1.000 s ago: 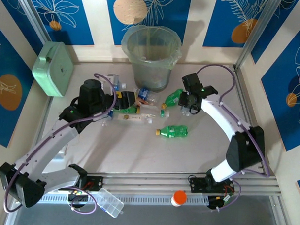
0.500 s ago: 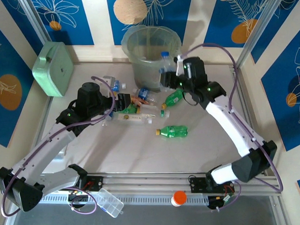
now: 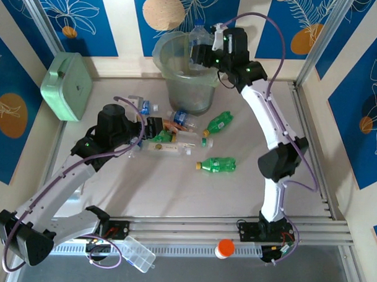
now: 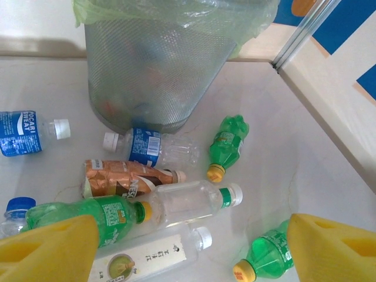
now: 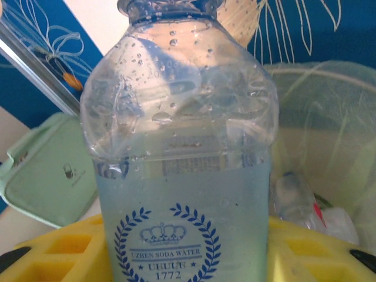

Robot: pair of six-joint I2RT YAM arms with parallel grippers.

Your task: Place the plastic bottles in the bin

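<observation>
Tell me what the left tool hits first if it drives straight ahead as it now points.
The left tool would most likely meet the bin, though depth is unclear.

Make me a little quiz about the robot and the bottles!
1. True or false: the right gripper holds a clear bottle over the bin.
2. The left gripper holds: A nothing, B a jar, C a box.
3. What colour caps do the green bottles have?
Key: 1 true; 2 A; 3 yellow.
</observation>
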